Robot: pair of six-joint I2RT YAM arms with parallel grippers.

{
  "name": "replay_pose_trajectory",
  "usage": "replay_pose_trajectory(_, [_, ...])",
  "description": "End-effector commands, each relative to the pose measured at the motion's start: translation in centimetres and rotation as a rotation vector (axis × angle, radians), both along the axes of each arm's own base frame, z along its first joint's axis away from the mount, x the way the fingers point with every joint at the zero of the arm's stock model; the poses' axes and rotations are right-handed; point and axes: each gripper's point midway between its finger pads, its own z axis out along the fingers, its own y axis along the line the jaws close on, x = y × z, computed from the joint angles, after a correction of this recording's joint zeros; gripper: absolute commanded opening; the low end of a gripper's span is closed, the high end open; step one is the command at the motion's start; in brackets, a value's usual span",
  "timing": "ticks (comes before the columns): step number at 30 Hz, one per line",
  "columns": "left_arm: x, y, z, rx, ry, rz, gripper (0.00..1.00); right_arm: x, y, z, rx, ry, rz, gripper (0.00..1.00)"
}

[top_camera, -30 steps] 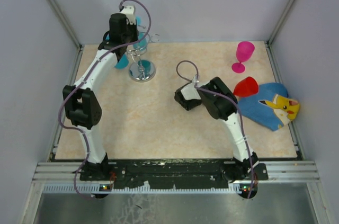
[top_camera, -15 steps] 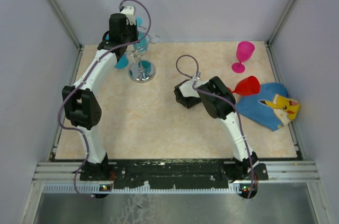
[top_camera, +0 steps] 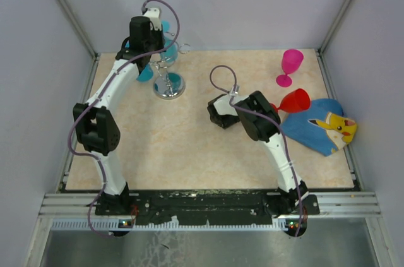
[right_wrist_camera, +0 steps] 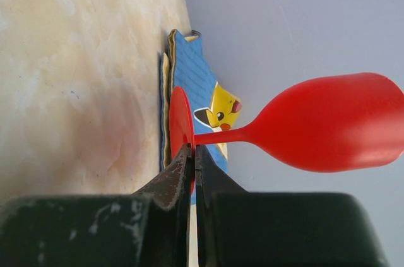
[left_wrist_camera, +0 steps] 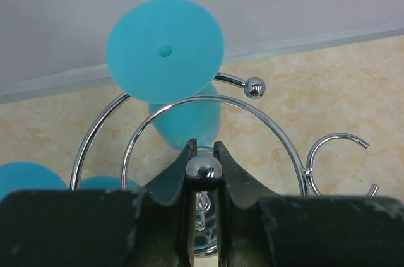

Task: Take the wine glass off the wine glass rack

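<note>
Rack in left gripper; glass in right gripper.

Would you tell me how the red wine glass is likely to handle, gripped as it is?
The red wine glass looks like opaque plastic, so it is probably light and not brittle. The right gripper pinches only the foot's rim, with the bowl sticking out sideways, so it may pivot or slip.
</note>
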Motion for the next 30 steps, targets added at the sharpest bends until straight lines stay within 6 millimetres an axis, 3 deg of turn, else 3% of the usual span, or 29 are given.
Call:
replay_pose_trajectory(1, [-1.1,-0.7,4.6,-0.058,-0.095,-0.019,0.00,-0.1,-1.0,-3.5,-0.075,0.035,0.023,0.00])
replay_pose_trajectory(12, [-1.1,-0.4,4.0,-0.047,-0.090,-0.005,0.00,2.0,-0.1,-4.2,-0.030,-0.018,0.000,0.00])
replay_pose_trajectory(22, [-1.0,-0.3,4.0,-0.044,-0.091,0.001,0.00,2.0,0.1,-4.3,0.025,-0.038,-0.033,0.00])
replay_pose_trajectory(25, [-1.0,-0.2,3.9,-0.041,-0.090,0.005,0.00,2.2,0.6,-5.2,0.100,-0.017,-0.048,0.00])
replay_pose_trajectory(28, [-1.0,-0.1,3.8,-0.039,-0.089,0.008,0.00,4.3,1.6,-4.2,0.411,0.024,0.088,0.00])
replay_pose_trajectory(30, [-0.9,0.0,3.8,-0.039,-0.091,0.011,0.00,4.3,0.2,-2.9,0.579,0.001,0.090,0.00])
